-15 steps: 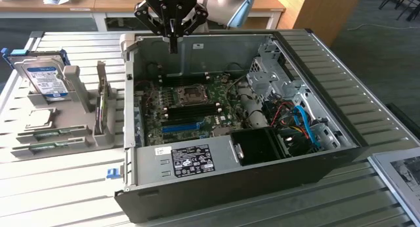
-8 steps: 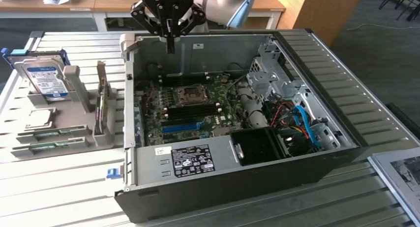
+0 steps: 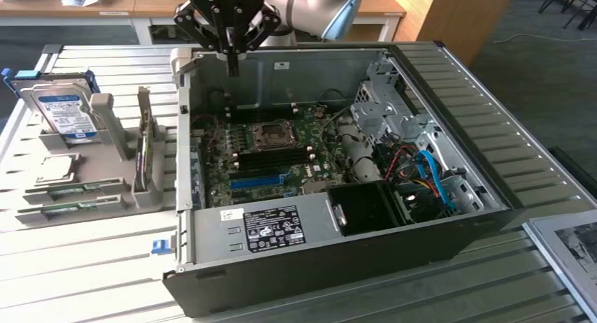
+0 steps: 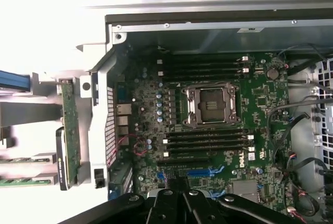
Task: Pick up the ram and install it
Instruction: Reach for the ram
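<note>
One gripper [image 3: 231, 64] [image 4: 176, 195]: black, pointing down, its fingers drawn together with nothing visible between them.
Gripper's place: above the far edge of the open computer case [image 3: 466, 221], at 12 o'clock of the motherboard [image 3: 238, 162] on the exterior view's clock face; it touches nothing.
Motherboard: green, flat on the case floor, with the CPU socket [image 3: 273, 133] near its middle.
Memory slots [image 4: 205, 141]: in the wrist view, black rows run along two opposite sides of the socket.
Blue slot [image 3: 256, 181]: at 6 o'clock of the socket.
Ram [image 3: 144, 145]: two green sticks lying low in the grey holder [image 3: 108, 205], outside the case, at 8 o'clock of the gripper and well apart from it.
Holder: on the slatted table [image 3: 84, 267], at 9 o'clock of the case.
Hard drive [image 3: 61, 113]: silver with a blue-white label, propped upright at 12 o'clock of the ram.
Green sticks [image 3: 77, 190]: the two low in the holder are the ram, at 7 o'clock of the upright expansion card.
</note>
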### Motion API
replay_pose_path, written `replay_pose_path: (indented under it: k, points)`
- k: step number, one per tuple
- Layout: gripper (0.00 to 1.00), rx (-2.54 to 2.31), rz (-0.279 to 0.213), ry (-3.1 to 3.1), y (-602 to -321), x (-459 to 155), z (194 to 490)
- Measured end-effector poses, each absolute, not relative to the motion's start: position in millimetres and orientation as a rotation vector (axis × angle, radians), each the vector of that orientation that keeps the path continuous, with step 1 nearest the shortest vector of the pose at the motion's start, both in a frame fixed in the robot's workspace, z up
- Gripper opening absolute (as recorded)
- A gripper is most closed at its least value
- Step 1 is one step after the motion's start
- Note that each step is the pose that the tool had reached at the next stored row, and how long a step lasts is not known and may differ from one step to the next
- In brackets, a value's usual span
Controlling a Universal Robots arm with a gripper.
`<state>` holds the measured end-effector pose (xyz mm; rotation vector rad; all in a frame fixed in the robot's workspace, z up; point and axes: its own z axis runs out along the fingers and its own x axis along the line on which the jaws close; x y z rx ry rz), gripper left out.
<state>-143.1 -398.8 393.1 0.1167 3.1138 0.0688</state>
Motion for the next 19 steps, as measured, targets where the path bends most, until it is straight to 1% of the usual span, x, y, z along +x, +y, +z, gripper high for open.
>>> replay_pose_path:
  k: [19]
  points:
    - [0.10, 0.117, 0.069, 3.116, -399, -179, 392]
